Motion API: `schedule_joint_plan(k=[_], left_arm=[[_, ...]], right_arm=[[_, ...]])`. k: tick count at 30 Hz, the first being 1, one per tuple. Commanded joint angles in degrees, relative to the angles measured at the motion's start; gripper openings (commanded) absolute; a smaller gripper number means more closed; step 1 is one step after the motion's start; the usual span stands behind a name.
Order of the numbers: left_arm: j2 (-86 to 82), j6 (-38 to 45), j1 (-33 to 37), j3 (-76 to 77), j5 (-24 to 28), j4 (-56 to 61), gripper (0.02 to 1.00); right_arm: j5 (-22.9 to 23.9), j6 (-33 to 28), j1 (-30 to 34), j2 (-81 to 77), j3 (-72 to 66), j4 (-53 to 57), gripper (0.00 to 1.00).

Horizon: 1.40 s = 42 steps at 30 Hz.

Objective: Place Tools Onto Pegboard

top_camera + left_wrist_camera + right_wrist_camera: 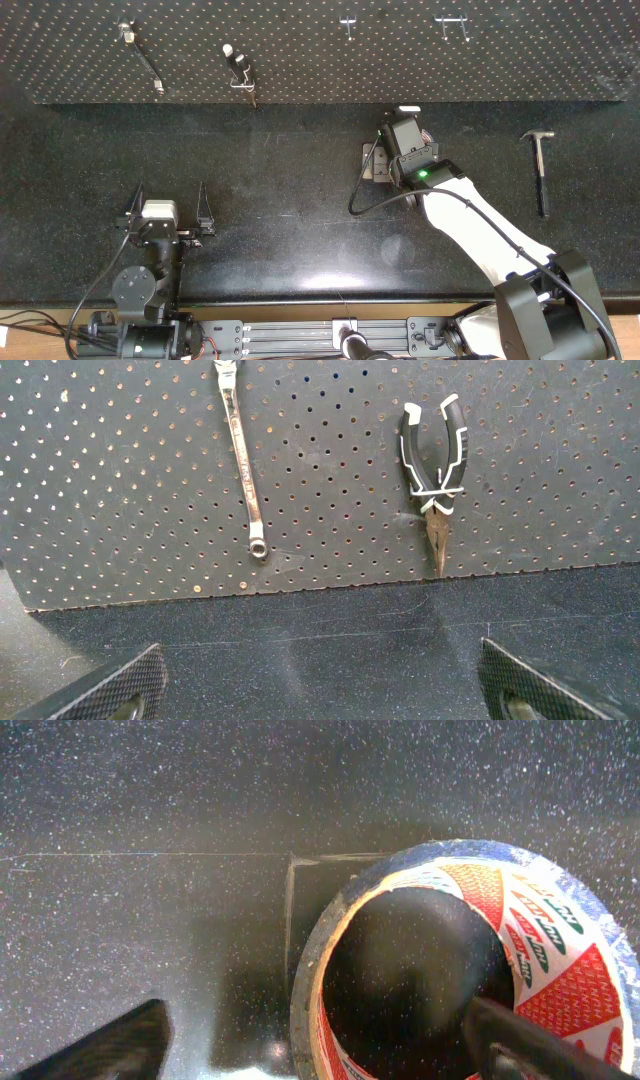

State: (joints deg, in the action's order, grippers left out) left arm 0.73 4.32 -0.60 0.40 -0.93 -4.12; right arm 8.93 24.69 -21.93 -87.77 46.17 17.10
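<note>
A blue tape roll (470, 960) with a printed inner core lies on the dark table beside a dark square patch. My right gripper (315, 1050) is open right above it, one finger (520, 1040) over the roll's hole and the other outside its wall. Seen from above, the right arm's wrist (410, 150) sits just below the pegboard (320, 80). A hammer (540, 170) lies on the table at the far right. A wrench (240, 460) and black-and-white pliers (432, 470) hang on the board. My left gripper (320, 700) is open and holds nothing, well above the table facing the board.
Two bare metal hooks (348, 25) (452, 25) stick out of the pegboard's upper right part. The wrench (140, 55) and pliers (240, 70) take up its left part. A black cable (375, 200) loops beside the right arm.
</note>
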Motion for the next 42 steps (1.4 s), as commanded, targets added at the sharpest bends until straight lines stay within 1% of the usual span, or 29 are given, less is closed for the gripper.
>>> schedule_joint_plan(k=[1,2,4,6,9,10,12,20,23,26,27,29,30,42], left_arm=[[-0.5,0.7,-0.3,-0.1,0.8,-0.4,0.996],[-0.5,0.7,-0.3,-0.1,0.8,-0.4,0.996],[-0.5,0.7,-0.3,-0.1,0.8,-0.4,0.996],[-0.5,0.7,-0.3,-0.1,0.8,-0.4,0.996],[-0.5,0.7,-0.3,-0.1,0.8,-0.4,0.996],[-0.5,0.7,-0.3,-0.1,0.8,-0.4,0.996],[-0.5,0.7,-0.3,-0.1,0.8,-0.4,0.996],[-0.5,0.7,-0.3,-0.1,0.8,-0.4,0.996],[-0.5,0.7,-0.3,-0.1,0.8,-0.4,0.996],[-0.5,0.7,-0.3,-0.1,0.8,-0.4,0.996],[-0.5,0.7,-0.3,-0.1,0.8,-0.4,0.996],[-0.5,0.7,-0.3,-0.1,0.8,-0.4,0.996],[-0.5,0.7,-0.3,-0.1,0.8,-0.4,0.996],[-0.5,0.7,-0.3,-0.1,0.8,-0.4,0.996]], right_arm=[[1.0,1.2,-0.4,-0.8,1.0,0.0,0.776],[1.0,1.2,-0.4,-0.8,1.0,0.0,0.746],[1.0,1.2,-0.4,-0.8,1.0,0.0,0.612],[1.0,1.2,-0.4,-0.8,1.0,0.0,0.527],[1.0,1.2,-0.4,-0.8,1.0,0.0,0.426],[1.0,1.2,-0.4,-0.8,1.0,0.0,0.421],[1.0,0.9,-0.4,-0.8,1.0,0.0,0.343],[0.9,-2.8,-0.4,-0.8,1.0,0.0,0.318],[0.9,-3.0,-0.5,-0.8,1.0,0.0,0.233],[0.9,-3.0,-0.5,-0.8,1.0,0.0,0.187],[0.9,-3.0,-0.4,-0.8,1.0,0.0,0.187],[0.9,-2.9,-0.4,-0.8,1.0,0.0,0.108],[0.9,-3.0,-0.4,-0.8,1.0,0.0,0.097],[0.9,-2.9,-0.4,-0.7,1.0,0.0,0.082]])
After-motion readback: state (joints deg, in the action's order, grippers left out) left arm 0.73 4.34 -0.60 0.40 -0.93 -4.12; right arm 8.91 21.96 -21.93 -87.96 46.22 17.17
